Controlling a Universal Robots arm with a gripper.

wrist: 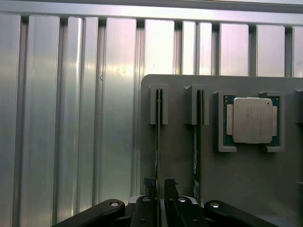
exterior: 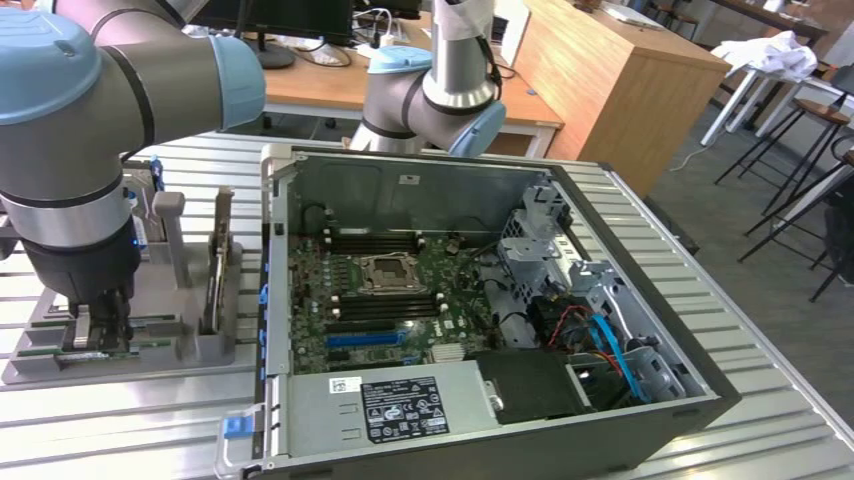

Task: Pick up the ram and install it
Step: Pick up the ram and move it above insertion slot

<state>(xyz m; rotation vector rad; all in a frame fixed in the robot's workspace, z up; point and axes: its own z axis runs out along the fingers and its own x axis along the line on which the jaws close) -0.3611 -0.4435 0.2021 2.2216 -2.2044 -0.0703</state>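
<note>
The thin green ram stick (wrist: 157,142) stands on its long edge, seen edge-on as a dark-green line, slotted in the grey plastic holder tray (wrist: 246,189). The tray lies at nine o'clock of the open black computer case (exterior: 694,395). The black gripper (wrist: 160,187) straddles the ram, jaws slightly apart.

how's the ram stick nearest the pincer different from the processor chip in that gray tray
Shape: the ram is a long, thin stick; the processor chip is a compact square.
Pose: the ram stands on edge in a narrow slot, while the processor chip lies flat, silver lid up.
Place: the pincer is right at the ram's middle, apart from the processor chip.
Both sit in pockets of the gray tray.
</note>
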